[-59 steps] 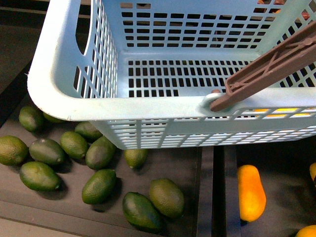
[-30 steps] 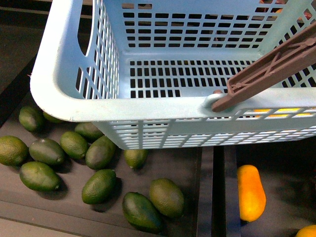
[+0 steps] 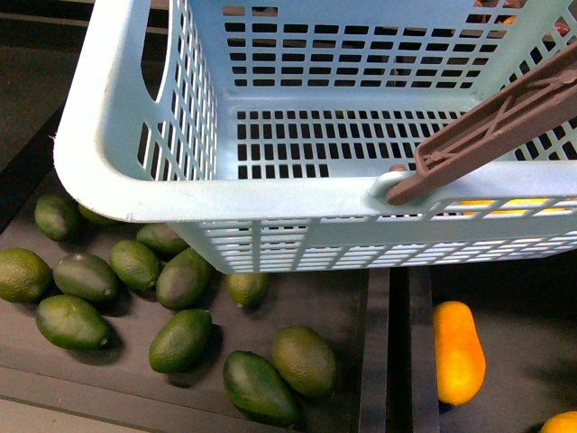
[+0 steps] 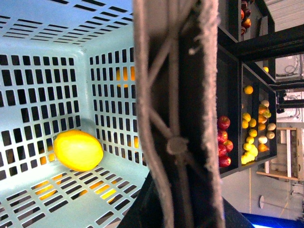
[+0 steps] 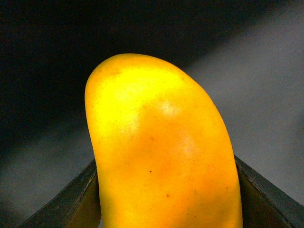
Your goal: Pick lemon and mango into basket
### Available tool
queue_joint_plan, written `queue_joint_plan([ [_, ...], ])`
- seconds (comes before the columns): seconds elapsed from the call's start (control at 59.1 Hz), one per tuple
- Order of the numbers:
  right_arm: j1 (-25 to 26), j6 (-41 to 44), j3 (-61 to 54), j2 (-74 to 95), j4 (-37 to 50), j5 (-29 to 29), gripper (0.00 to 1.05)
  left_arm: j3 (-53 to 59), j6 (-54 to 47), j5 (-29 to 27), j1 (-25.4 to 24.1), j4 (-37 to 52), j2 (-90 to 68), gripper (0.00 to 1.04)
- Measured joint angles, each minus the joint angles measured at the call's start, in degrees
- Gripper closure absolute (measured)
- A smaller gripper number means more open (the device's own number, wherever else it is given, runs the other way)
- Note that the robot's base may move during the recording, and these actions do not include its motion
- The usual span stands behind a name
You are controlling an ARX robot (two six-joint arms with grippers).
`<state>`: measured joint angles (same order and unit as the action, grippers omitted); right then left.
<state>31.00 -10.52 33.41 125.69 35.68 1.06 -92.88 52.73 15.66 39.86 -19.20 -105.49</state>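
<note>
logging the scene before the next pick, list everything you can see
basket: one, pale blue, over the dark trays
handle: one, brown, on the basket's near rim
lemon: one, yellow, on the basket floor near a corner
held mango: one, yellow-orange, between the right gripper's fingers
loose mango: one, orange, in the right-hand tray
orange fruit: one, cut off at the front view's lower right corner
green fruits: about twelve, dark green, left-hand tray, some under the basket
apples: several, red, on a shelf beyond the basket
yellow fruits: several, next compartment
right gripper: shut on the held mango
left gripper: by the handle, not clearly visible
</note>
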Motion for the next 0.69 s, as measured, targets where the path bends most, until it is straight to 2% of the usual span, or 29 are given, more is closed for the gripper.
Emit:
queue_joint_plan([
  [0.169, 6.6, 2.8, -3.7, -11.5, -3.6, 3.6, 0.41, 0.0, 0.0, 0.0, 0.0, 0.0, 0.0, 1.0],
  [0.237, 9.3, 4.9, -5.3, -19.7, -7.5, 5.9, 0.41, 0.0, 0.0, 0.0, 0.0, 0.0, 0.0, 1.0],
  [0.389, 10.4, 7.0, -6.2, -34.1, -15.2, 9.4, 0.41, 0.0, 0.0, 0.0, 0.0, 0.0, 0.0, 1.0],
  [0.474, 9.3, 6.6, -6.2, -43.9, -19.9, 10.7, 0.41, 0.0, 0.0, 0.0, 0.0, 0.0, 0.0, 1.0],
  [0.694, -1.1, 2.3, -5.4, -61.1, -26.5, 9.9, 0.42, 0.0, 0.0, 0.0, 0.0, 0.0, 0.0, 1.0],
])
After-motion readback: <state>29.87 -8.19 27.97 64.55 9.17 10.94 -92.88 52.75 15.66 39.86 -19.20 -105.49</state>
